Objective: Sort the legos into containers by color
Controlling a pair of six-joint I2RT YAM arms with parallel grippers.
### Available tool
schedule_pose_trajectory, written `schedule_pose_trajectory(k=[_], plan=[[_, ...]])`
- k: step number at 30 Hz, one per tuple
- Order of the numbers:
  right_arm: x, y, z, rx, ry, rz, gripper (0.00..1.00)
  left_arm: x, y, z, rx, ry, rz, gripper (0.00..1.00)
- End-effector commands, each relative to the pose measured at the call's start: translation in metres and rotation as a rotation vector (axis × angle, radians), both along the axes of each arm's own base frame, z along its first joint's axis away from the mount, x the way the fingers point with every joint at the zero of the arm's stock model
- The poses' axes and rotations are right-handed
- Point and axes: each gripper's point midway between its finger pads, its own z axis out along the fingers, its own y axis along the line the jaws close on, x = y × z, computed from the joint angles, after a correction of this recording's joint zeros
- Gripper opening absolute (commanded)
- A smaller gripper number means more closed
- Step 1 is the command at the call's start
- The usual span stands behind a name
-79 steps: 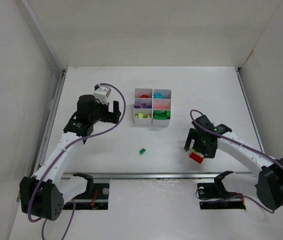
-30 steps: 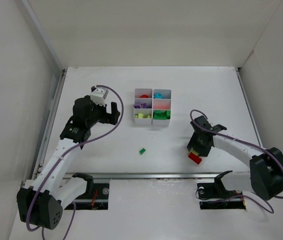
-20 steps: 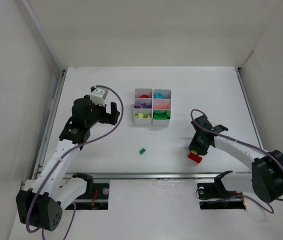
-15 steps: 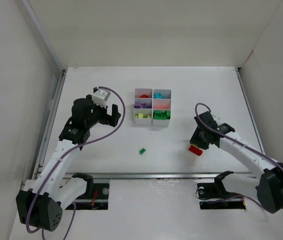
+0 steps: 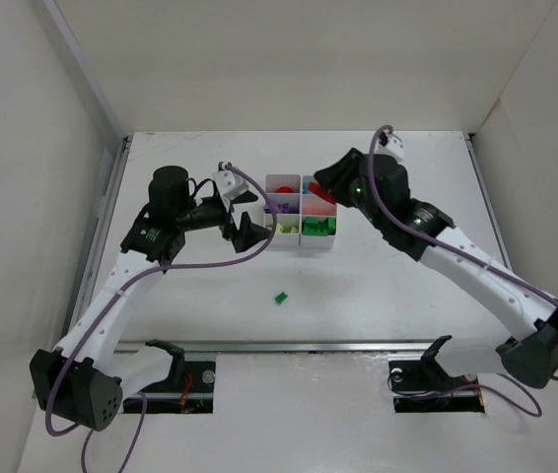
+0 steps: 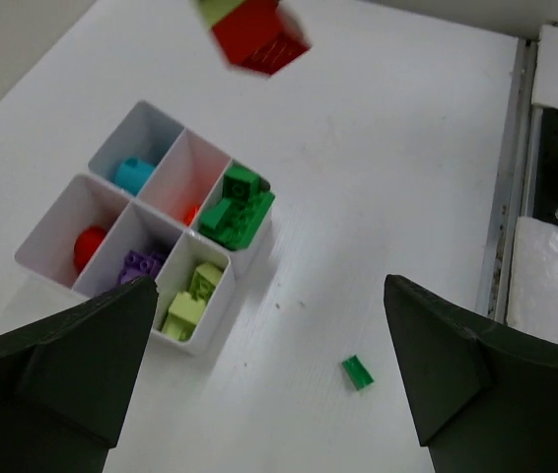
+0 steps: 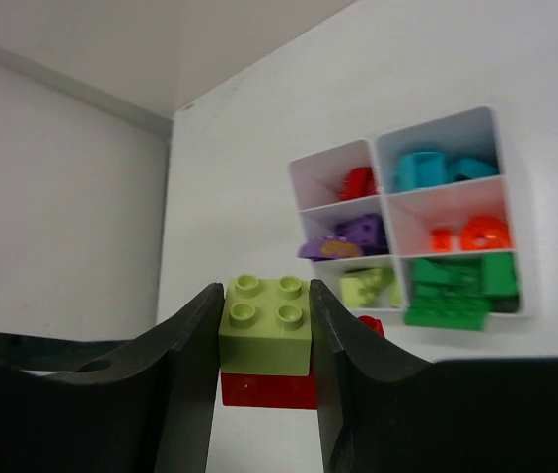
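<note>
White thin-walled six-square plastic tray (image 6: 215, 310): red bricks (image 7: 358, 182), cyan bricks (image 7: 427, 168), purple bricks (image 7: 363, 234), orange bricks (image 7: 483, 234), pale yellow-green bricks (image 7: 366, 288), deep green bricks (image 7: 452, 296). Yellow-green four-stud plastic brick (image 7: 264, 310) atop a red plastic block (image 7: 264, 389). Small green plastic brick (image 6: 357, 371) on plain white worktop (image 6: 407, 148).

stacked brick (image 6: 256, 37) blurred, cut by top edge in left wrist view; right gripper (image 5: 314, 195) partly covers tray (image 5: 268, 183) overhead.

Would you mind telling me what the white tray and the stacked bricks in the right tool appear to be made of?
Tray: probably thin moulded plastic, white, faintly glossy, judging by its slim even walls. Stacked bricks: hard plastic, smooth satin finish, with crisp studs and sharp edges.
</note>
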Motion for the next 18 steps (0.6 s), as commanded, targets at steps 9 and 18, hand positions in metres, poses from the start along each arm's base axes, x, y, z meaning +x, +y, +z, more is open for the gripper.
schedule_pose_trajectory(k=[9, 18], plan=[[0.027, 0.064, 0.07, 0.075, -0.184, 0.073, 0.0, 0.028, -0.05, 0.073, -0.232, -0.067, -0.024, 0.99], [0.027, 0.072, 0.057, 0.087, -0.162, 0.097, 0.0, 0.062, -0.066, 0.078, -0.276, 0.025, 0.032, 0.99]])
